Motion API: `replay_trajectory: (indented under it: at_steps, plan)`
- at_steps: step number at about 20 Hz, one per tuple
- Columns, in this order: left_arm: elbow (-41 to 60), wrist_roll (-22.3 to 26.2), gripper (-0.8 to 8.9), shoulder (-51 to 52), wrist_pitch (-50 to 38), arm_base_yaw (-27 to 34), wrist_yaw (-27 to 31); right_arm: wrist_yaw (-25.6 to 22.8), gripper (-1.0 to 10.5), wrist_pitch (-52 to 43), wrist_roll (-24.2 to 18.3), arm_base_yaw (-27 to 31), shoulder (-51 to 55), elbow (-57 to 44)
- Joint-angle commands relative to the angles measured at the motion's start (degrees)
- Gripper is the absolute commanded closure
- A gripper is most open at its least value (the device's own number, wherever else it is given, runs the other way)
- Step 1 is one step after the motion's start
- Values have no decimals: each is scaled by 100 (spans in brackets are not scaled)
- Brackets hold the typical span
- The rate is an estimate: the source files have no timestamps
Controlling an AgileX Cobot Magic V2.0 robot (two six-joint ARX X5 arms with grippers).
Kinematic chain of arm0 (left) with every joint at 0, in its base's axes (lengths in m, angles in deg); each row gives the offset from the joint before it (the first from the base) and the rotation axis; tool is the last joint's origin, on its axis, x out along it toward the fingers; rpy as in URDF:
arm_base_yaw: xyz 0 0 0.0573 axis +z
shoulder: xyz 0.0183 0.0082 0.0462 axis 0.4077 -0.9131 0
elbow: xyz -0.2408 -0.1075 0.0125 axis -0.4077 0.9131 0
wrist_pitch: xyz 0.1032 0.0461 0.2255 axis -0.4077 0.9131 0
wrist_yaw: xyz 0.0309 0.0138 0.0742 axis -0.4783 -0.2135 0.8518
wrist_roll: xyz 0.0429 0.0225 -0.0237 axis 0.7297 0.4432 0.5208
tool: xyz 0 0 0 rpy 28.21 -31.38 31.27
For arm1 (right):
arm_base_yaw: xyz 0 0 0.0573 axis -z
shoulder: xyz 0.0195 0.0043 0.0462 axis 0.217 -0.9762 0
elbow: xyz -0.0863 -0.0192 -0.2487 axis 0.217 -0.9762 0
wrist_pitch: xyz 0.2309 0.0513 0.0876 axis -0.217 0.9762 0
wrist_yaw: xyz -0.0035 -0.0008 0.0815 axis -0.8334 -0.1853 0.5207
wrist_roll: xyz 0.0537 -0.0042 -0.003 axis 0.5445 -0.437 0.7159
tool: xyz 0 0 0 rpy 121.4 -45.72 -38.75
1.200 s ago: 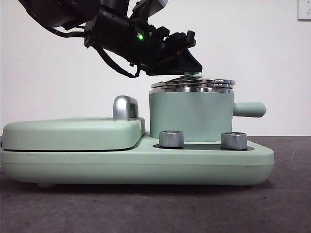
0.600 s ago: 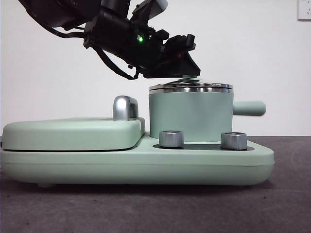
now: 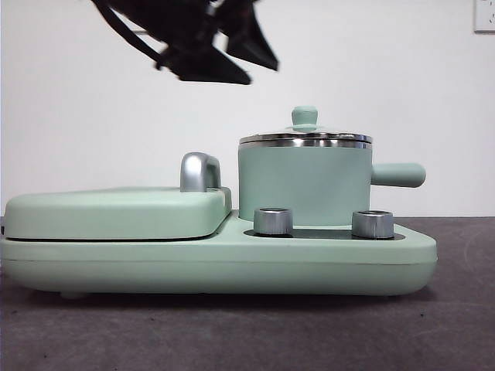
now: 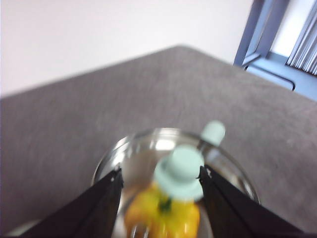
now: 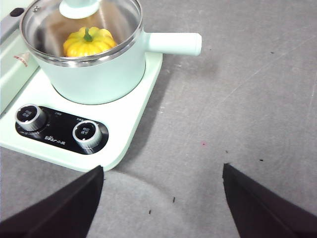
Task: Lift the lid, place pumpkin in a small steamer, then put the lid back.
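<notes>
I read the job as nearly done. The round clear glass lid (image 3: 305, 139) with its steel rim and small mint-green knob sits level on the mint-green cylindrical steamer pot (image 3: 303, 184), rim on rim all round as far as the front view shows. Through the glass in the right wrist view, the small yellow-orange ribbed toy pumpkin (image 5: 88, 42) lies inside the pot, green stem up.

The left gripper (image 4: 159, 176) hangs above the lid, jaws half open and holding nothing, one on either side of the knob in its own blurred view. In the front view it shows as a dark smear high up, clear of the knob and off toward the side of the steel arch handle (image 3: 199, 171).

The right gripper (image 5: 163, 186) waits apart over bare grey tabletop (image 5: 257, 89), jaws wide and empty, just beside the corner of the wide mint-green cooker base (image 3: 232, 255) with its silver knobs.

Risks from here, as I judge them:
- If the left arm swings sideways while low, a jaw could clip the knob and skew or drag the lid off its seat.
- The steamer only stands on the base; a knock on its stubby side handle (image 3: 398, 175) could shift it.
- I cannot confirm the far rim is seated; a tilted lid could slide.
</notes>
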Motion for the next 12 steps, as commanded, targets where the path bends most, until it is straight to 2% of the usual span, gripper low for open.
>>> replay_trajectory:
  at_steps: [1,4,6,8,12]
  plan:
    - [-96,-422,555,315,1150,157,20,136,576,-50,26,-46,-24,28]
    - [-24,-420,556,715,2400,356,20,321,576,-122,-61,-46,-173,28]
    - [407,-494,557,1082,2444,417,22,496,576,-264,-199,-55,-428,28]
    - [1038,-844,564,1567,2291,474,22,649,576,-553,-317,-57,-726,28]
    - [1989,-1224,564,2575,2337,522,160,1051,576,-1305,-330,-57,-1392,28]
